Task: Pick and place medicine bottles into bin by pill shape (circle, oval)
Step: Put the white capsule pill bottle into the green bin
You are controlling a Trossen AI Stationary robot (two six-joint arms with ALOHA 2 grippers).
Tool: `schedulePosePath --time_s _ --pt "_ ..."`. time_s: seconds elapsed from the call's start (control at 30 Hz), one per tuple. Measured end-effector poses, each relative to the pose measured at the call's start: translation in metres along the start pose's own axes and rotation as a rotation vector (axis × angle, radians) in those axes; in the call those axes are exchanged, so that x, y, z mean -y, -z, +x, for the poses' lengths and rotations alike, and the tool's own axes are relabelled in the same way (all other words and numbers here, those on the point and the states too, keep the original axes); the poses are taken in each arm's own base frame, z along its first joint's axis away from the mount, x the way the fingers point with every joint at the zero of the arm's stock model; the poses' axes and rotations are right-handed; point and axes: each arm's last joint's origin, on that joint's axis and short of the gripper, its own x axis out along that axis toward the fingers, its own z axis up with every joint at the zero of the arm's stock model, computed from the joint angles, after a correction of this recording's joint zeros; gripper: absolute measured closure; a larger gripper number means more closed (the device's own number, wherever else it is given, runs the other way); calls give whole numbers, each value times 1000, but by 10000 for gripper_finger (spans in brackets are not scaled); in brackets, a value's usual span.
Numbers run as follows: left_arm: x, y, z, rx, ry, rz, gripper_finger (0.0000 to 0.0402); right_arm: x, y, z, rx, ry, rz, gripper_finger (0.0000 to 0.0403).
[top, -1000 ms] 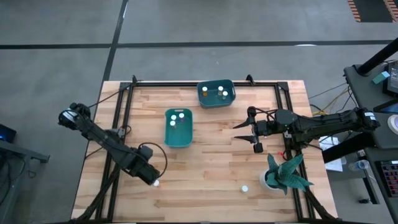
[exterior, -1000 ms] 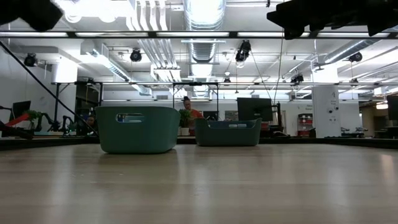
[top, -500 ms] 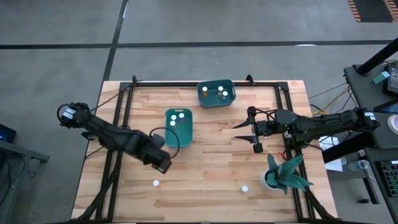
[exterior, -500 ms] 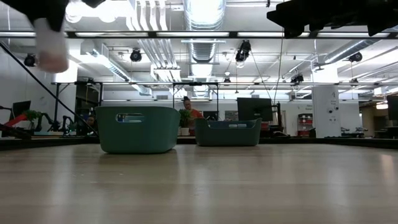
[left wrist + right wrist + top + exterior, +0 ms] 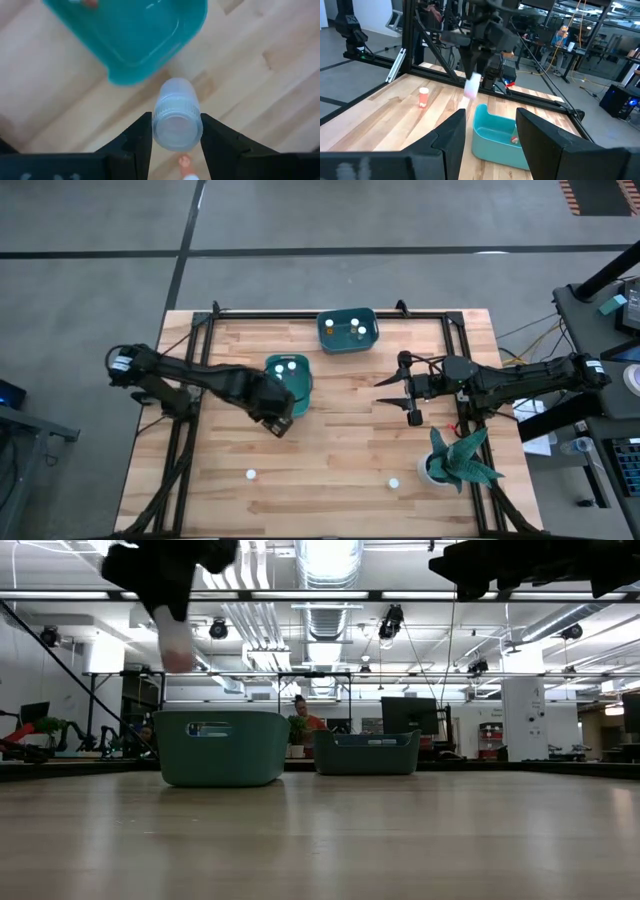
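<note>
Carrying a pale-capped bottle [image 5: 177, 118] clamped between its fingers, the left end effector [image 5: 279, 420] has swung up from the desk's [image 5: 340, 450] near edge to the near rim of the closer bin [image 5: 287, 384]. Release over that bin looks next. Farther right, the right end effector [image 5: 400, 390] waits, fingers apart. Two bottles [image 5: 251, 475] remain on the desk.

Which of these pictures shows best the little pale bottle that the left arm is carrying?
The left wrist view: the small pale capped bottle fills the middle, clamped between the left gripper's dark fingers beside the teal plastic bin. The low and right wrist views show it as a pale blur; from above the arm hides it.
</note>
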Motion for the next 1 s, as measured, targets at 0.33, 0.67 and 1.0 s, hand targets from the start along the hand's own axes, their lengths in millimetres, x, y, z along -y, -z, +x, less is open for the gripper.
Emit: schedulePosePath --time_s 0.33,0.67,1.0 --pt "20 -49 10 -33 -81 279 278 0 0 0 -5 6 0 236" --pt "9 -90 35 -45 -180 392 278 0 1 0 -6 6 1 236" --pt "-3 -120 59 -46 -206 417 278 0 0 0 -6 6 0 236"
